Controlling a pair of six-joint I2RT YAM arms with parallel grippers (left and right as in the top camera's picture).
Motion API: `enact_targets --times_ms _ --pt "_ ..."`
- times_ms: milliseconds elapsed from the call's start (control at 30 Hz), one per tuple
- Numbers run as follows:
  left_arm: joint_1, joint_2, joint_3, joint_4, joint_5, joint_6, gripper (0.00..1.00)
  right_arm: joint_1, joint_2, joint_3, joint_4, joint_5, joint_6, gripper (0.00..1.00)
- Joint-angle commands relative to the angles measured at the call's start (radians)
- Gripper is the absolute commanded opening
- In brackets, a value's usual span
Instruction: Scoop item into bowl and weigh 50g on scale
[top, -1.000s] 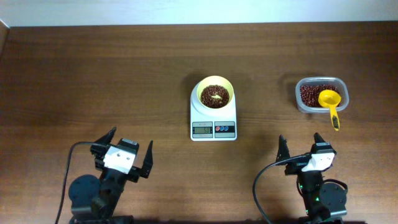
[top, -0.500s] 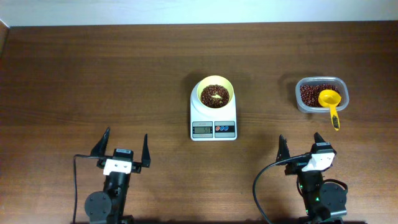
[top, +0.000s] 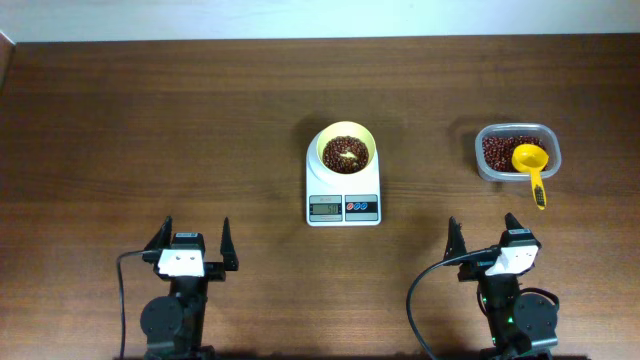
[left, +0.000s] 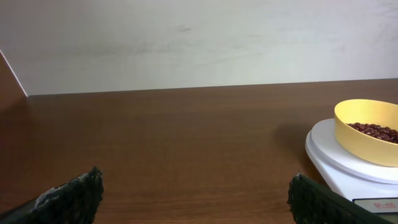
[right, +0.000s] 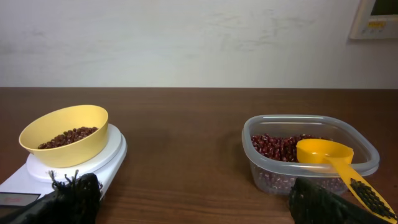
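Dark brown wood makes up the desk (top: 150, 110), and beyond its far edge we see a plain pale wall (left: 186, 43) with a small white panel (right: 379, 18) mounted high on it.

Both arms sit folded low at the near edge of the desk, one toward the near left corner and one toward the near right corner. Each stands over its own base and points its fingers toward the far edge. The left tool (top: 195, 235) has its two dark fingers spread wide apart, and we see nothing between them. The right tool (top: 481, 230) stands the same way, fingers wide apart and gripping nothing. A black cable (top: 413, 295) loops down beside the right arm. Neither tool touches any of the things on the desk; both are well apart from them.

At the middle of the desk stands the scale (top: 342, 193), white, with its grey display (top: 324, 208) and red and blue buttons (top: 361, 207) facing the near edge. We cannot read the display. The bowl (top: 322, 148), pale yellow, rests upright on the scale's platform. Inside it lies a shallow layer of beans (top: 335, 160), with a small pale spot at its middle.

Toward the right edge, well apart from the scale, sits the clear container (top: 480, 150) holding the rest of the beans. The yellow scoop (top: 529, 157) lies in it, cup on the heap, its handle resting across the rim and reaching out toward the near edge
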Motion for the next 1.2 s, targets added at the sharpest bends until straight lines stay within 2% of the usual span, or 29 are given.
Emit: enact_targets --times_ms 0,100,367,700,767,833,1167 --pt "0.005 -0.009 -0.003 -0.01 -0.021 0.032 0.99 -0.008 -0.004 -0.005 -0.009 0.002 0.006 0.99" --pt "0.005 -0.009 -0.003 -0.011 -0.021 0.088 0.99 -0.008 -0.004 -0.005 -0.009 0.002 0.006 0.99" --pt "0.005 -0.009 -0.003 -0.01 -0.018 0.087 0.99 -0.008 -0.004 -0.005 -0.009 0.002 0.006 0.99" --pt "0.005 -0.009 -0.003 -0.012 -0.03 0.023 0.99 -0.008 -0.004 -0.005 -0.009 0.002 0.006 0.99" --pt "0.005 -0.009 -0.003 -0.013 -0.093 -0.004 0.99 -0.008 -0.004 -0.005 -0.009 0.002 0.006 0.99" --pt "0.005 -0.009 -0.003 -0.005 -0.183 -0.085 0.99 -0.008 -0.004 -0.005 -0.009 0.002 0.006 0.99" --pt "0.005 -0.009 -0.003 -0.005 -0.178 -0.076 0.99 -0.008 -0.004 -0.005 -0.009 0.002 0.006 0.99"
